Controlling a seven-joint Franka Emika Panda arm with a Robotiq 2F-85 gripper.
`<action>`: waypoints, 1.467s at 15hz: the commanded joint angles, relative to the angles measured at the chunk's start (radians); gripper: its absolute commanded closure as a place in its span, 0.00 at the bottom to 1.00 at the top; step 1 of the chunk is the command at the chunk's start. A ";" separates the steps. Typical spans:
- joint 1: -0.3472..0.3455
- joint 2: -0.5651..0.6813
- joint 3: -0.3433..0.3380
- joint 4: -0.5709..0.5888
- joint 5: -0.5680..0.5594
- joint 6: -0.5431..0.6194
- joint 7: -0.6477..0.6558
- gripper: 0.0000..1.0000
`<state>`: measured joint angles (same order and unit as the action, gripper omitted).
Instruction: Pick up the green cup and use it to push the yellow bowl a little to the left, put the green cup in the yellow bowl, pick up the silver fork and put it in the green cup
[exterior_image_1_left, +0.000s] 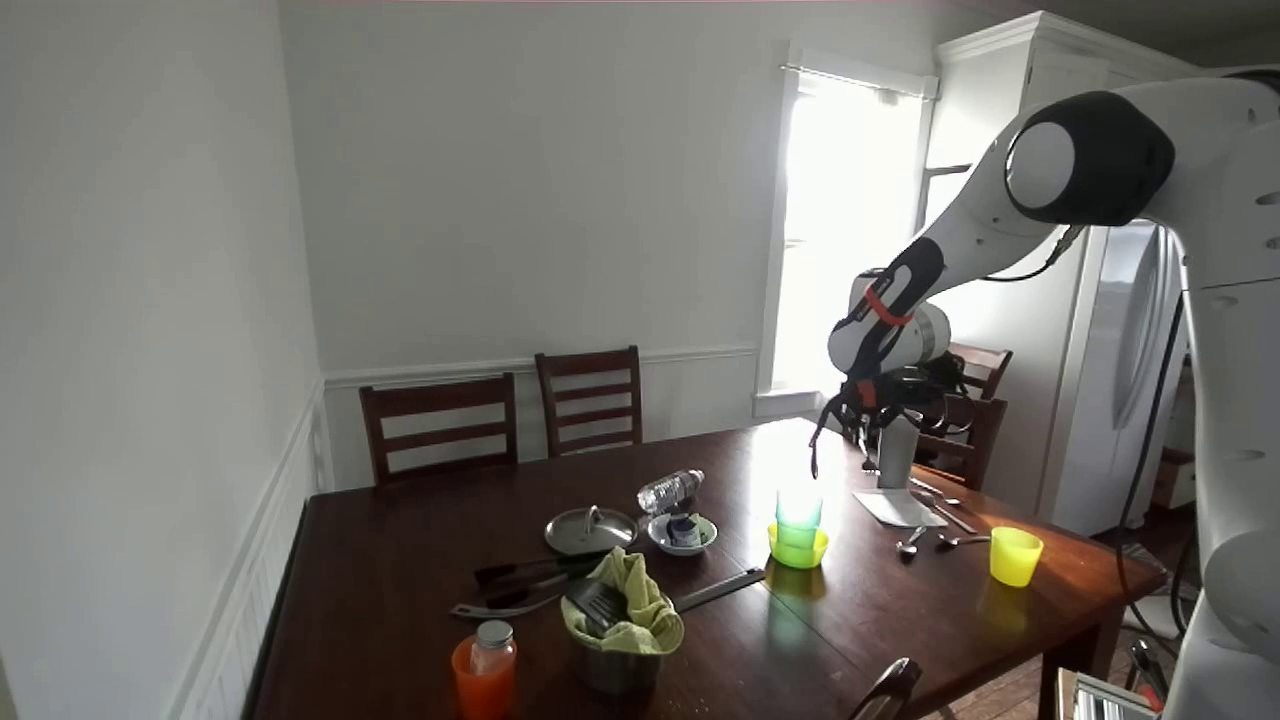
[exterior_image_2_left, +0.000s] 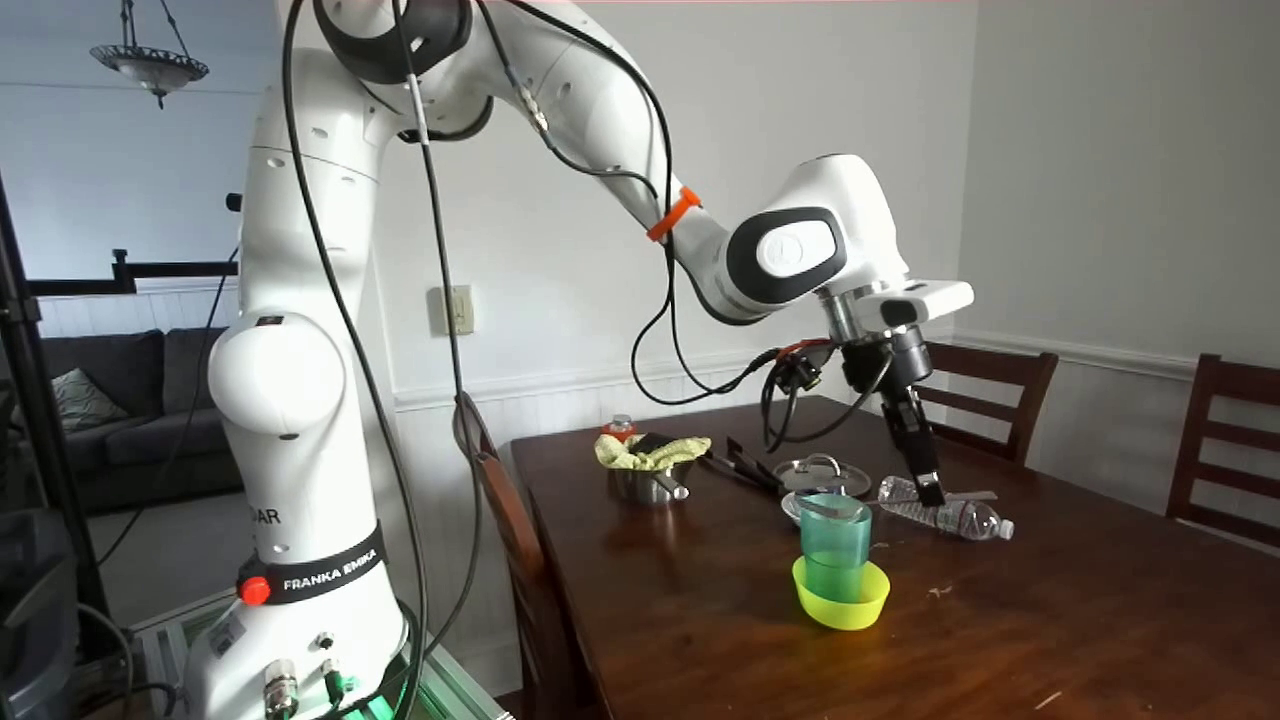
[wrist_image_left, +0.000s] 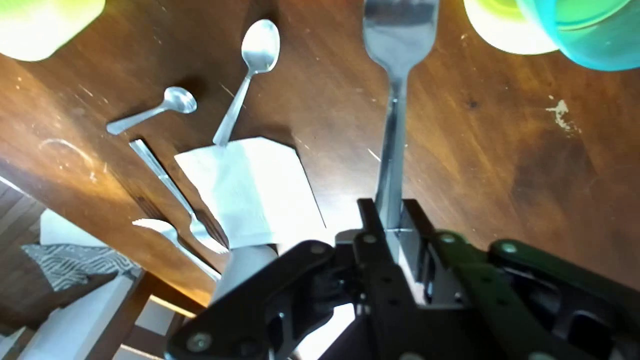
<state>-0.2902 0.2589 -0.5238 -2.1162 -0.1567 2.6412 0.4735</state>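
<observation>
The green cup, translucent and teal-tinted, stands upright in the lime-yellow bowl in both exterior views (exterior_image_1_left: 798, 510) (exterior_image_2_left: 835, 535). The yellow bowl (exterior_image_1_left: 818, 548) (exterior_image_2_left: 850, 612) sits on the table. Part of the cup (wrist_image_left: 600, 42) and the bowl's edge (wrist_image_left: 520, 37) show at the wrist view's upper right. My gripper (wrist_image_left: 387, 205) is shut on the silver fork (wrist_image_left: 395, 120) by its handle, tines pointing away from the fingers. The fork lies left of cup and bowl there, and looks raised. In an exterior view the gripper (exterior_image_2_left: 930, 492) is above the table, behind the cup.
A yellow cup (exterior_image_1_left: 1016, 556), spoons (wrist_image_left: 260, 47), other cutlery (wrist_image_left: 172, 182), a napkin (wrist_image_left: 255, 185) and a grey cylinder (exterior_image_1_left: 897, 450) stand or lie nearby. A bottle (exterior_image_2_left: 945, 508), a lid (exterior_image_1_left: 590, 532), a pot (exterior_image_1_left: 620, 665) and an orange cup (exterior_image_1_left: 485, 685) are farther along.
</observation>
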 joint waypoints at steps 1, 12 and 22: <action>0.078 -0.021 -0.046 -0.028 -0.161 0.084 0.130 0.96; 0.353 0.033 -0.283 -0.068 -0.682 0.323 0.679 0.96; 0.451 0.098 -0.406 -0.065 -0.807 0.441 0.864 0.84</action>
<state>0.1604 0.3572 -0.9298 -2.1816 -0.9633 3.0823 1.3380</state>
